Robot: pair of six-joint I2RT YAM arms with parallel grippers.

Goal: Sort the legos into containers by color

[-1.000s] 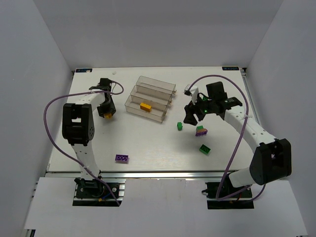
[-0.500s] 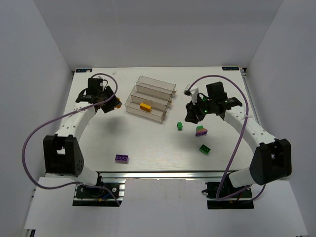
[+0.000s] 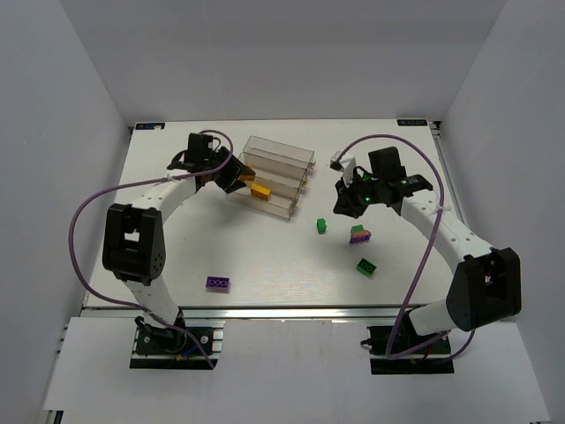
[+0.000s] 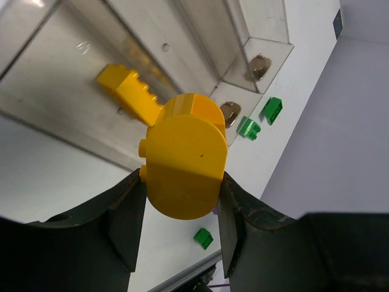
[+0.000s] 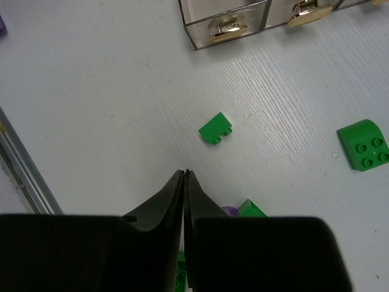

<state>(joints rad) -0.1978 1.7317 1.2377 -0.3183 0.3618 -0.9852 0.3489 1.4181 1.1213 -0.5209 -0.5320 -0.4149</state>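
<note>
My left gripper [image 3: 233, 175] [image 4: 180, 180] is shut on a rounded yellow-orange lego [image 4: 185, 161], held over the left end of the clear containers [image 3: 281, 159] [image 4: 67, 97]. Another yellow-orange lego [image 3: 259, 191] [image 4: 129, 90] lies in the nearest bin. My right gripper [image 3: 346, 202] [image 5: 184, 174] is shut on nothing, hovering above the table right of the bins. Below it lie a small green lego [image 3: 322, 226] [image 5: 216, 128], a green-on-purple stack [image 3: 359, 234] [image 5: 244, 209] and a rounded green lego [image 3: 365, 266] [image 5: 364, 145]. A purple lego [image 3: 219, 283] lies near the front left.
The white table [image 3: 265, 256] is closed in by white walls on the left, right and back. A metal rail [image 3: 291, 308] runs along its front edge. Purple cables loop from both arms.
My left arm has swung right from the table's left side to the bins, carrying the yellow-orange lego. My right gripper has shut with nothing in it, staying about where it was.
</note>
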